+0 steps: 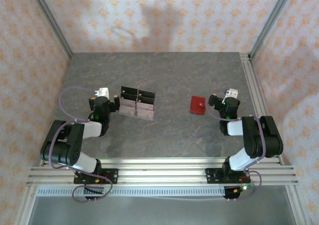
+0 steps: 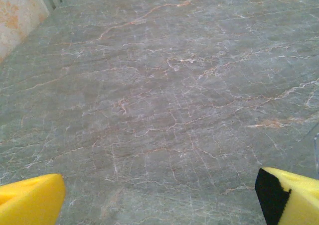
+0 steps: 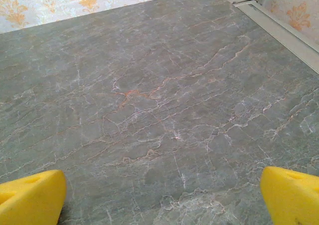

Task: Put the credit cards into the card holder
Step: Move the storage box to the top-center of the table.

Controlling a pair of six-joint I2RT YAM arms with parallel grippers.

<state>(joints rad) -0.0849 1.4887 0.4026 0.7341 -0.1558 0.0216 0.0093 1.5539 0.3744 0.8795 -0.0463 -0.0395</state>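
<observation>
Small red leather-like folding wallet (image 1: 198,105): laid flat near right gripper (image 3: 162,197), which is spread wide and empty. Clear plastic stand (image 1: 137,101) with black and pale pink cards: set beside left gripper (image 2: 159,200), likewise spread, presumably for card pickup.

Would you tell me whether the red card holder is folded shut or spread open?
Folded shut: the card holder shows only its red outside, no pale pockets.

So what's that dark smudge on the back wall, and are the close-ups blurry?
Top external: a soft shadow on the back wall; light even, no harsh glare. Both wrist views: table fairly sharp, yellow fingers at the corners slightly soft.
</observation>
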